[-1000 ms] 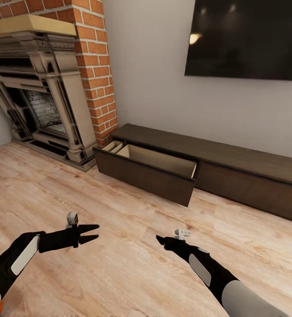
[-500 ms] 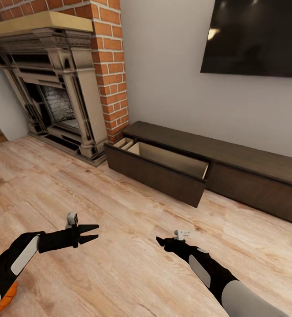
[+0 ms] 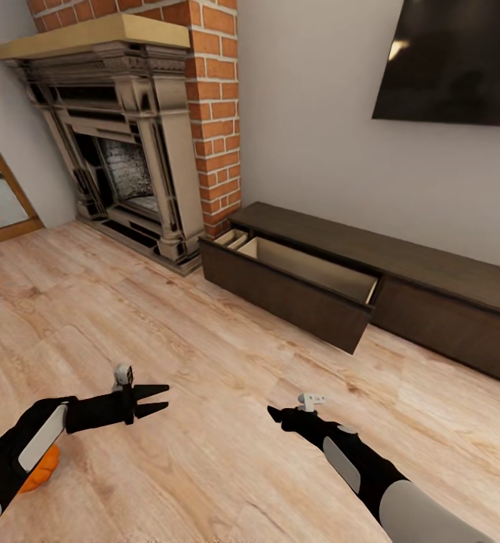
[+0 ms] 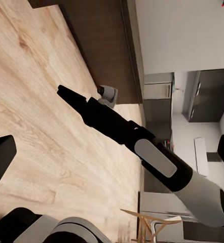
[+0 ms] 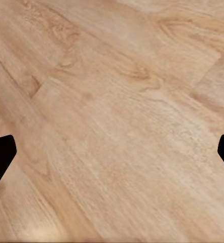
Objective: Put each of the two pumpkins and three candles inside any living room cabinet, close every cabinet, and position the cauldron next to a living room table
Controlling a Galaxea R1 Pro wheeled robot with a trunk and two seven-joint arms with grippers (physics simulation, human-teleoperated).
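Evidently early stage: cabinet (image 3: 370,290) stood with one drawer pulled out, nothing visible inside it.
Both grippers were empty with fingers spread: left gripper (image 3: 153,400), right gripper (image 3: 274,411). One pumpkin (image 3: 40,467) lay on the floor (image 3: 204,452), partly hidden under the left forearm; candles and cauldron remained unaccounted for. Open floor lay between robot and the drawer's front edge; fireplace (image 3: 129,166) flanked the cabinet's end.

Dark-brown cabinet (image 3: 400,286) drawer (image 3: 295,290) open; pumpkin (image 3: 40,467) on floor.
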